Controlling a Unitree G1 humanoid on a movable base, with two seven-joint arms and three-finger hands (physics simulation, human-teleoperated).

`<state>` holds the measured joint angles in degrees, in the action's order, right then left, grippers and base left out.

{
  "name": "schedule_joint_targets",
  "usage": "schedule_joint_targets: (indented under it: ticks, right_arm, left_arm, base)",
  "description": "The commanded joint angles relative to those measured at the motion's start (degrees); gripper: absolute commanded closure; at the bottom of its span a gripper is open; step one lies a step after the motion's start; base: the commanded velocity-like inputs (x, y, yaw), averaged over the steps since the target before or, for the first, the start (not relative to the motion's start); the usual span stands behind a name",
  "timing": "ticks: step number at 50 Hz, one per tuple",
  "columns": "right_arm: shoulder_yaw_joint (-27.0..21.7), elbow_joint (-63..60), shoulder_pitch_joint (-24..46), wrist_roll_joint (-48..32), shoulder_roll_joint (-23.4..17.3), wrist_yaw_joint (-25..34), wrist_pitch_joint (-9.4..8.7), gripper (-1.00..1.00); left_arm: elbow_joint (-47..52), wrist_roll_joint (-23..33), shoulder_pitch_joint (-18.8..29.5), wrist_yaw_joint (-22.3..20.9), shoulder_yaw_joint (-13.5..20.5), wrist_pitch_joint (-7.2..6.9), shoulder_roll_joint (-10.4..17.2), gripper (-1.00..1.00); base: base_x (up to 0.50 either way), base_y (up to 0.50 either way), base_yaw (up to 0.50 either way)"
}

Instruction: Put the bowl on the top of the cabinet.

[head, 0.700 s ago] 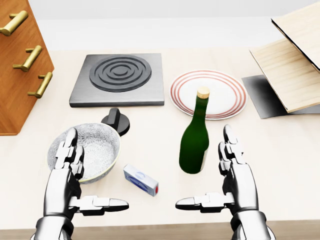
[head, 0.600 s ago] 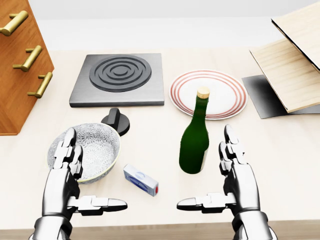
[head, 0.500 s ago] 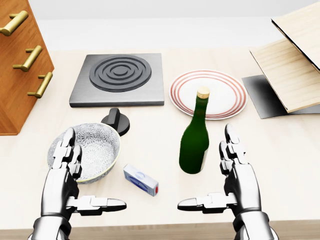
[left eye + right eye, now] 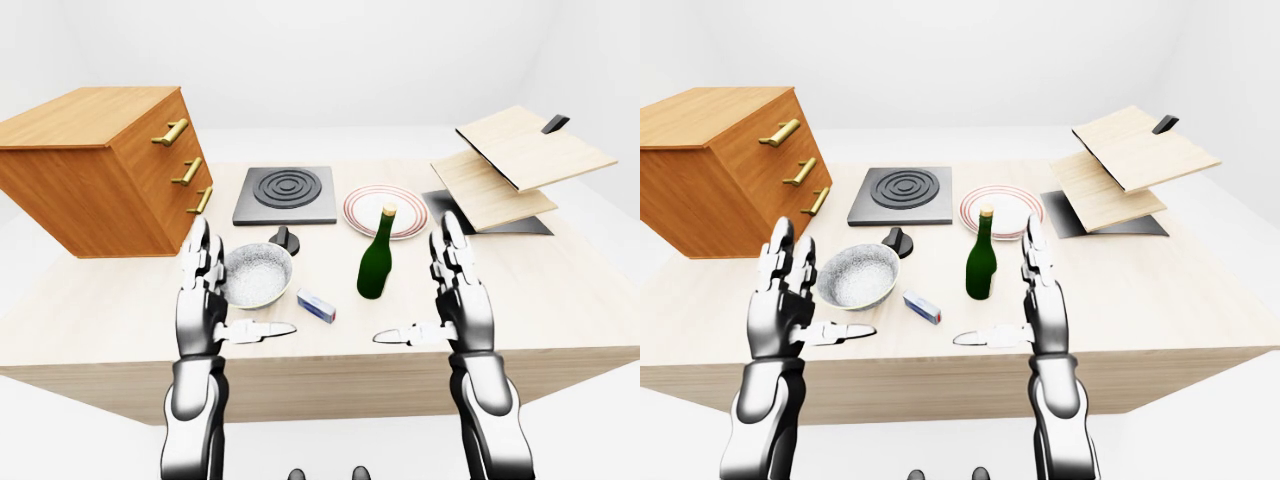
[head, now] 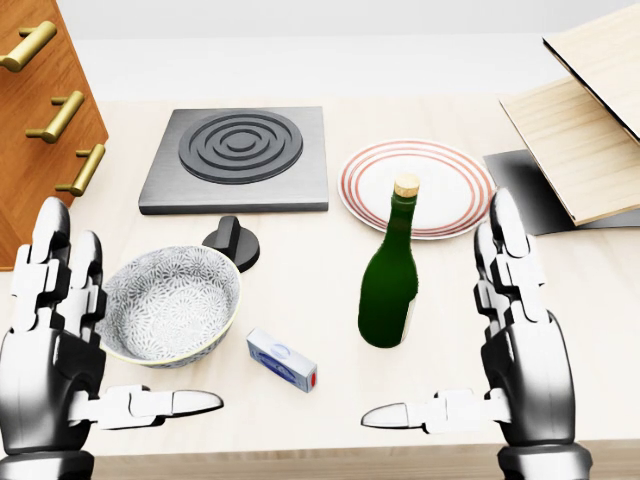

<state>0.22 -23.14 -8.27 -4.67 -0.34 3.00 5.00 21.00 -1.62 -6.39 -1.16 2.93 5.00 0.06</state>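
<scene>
Both the left hand [image 5: 55,340] and the right hand [image 5: 520,345] are held spread wide, fingers upright, nothing grasped. At lower left of the head view, the bowl [image 5: 172,303] is seen just beside the left fingers [image 5: 70,275], untouched.

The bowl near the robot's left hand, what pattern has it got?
The bowl has a grey-and-white speckled floral pattern, clearest in the head view.

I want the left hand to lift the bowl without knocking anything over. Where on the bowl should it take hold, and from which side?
Grip the rim of the bowl on its left side in the head view, where the open left hand already stands. The bowl sits upright with its mouth open, so a finger can hook inside the wall. The black knob and the small blue box likely crowd the other sides.
</scene>
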Motion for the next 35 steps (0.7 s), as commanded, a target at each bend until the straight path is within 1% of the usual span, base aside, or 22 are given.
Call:
schedule_joint_targets:
  ticks: [1, 3, 9, 11, 35]
  right_arm:
    - [0.3, -6.6, -1.4, -2.1, 0.1, -0.2, 0.00, -1.00]
    - [0.3, -5.2, -1.5, -2.3, 0.0, -0.3, 0.00, -1.00]
    - [0.7, -6.7, -1.8, -3.1, 0.0, 0.2, 0.00, -1.00]
    - [0.7, -6.8, -1.9, -3.1, 0.0, 0.3, 0.00, -1.00]
    - [1.0, -6.3, -1.8, -3.0, -0.1, 0.7, 0.00, -1.00]
  left_arm:
    - [4.4, -0.1, -1.5, -0.1, 0.1, 0.00, -0.2, -1.00]
    - [4.3, -0.1, -1.6, -0.1, 0.0, 0.00, -0.3, -1.00]
    - [4.2, 0.0, -1.7, -0.3, -0.1, 0.00, -0.2, -1.00]
    - [3.8, 0.1, -1.6, -0.3, -0.2, 0.00, -0.2, -1.00]
    - [3.7, 0.2, -1.5, -0.6, -0.4, 0.00, -0.1, -1.00]
  base:
    - [0.00, 0.00, 0.00]
    - [0.00, 0.00, 0.00]
    - [0.00, 0.00, 0.00]
    - [0.00, 0.27, 0.00]
    - [0.00, 0.49, 0.00]
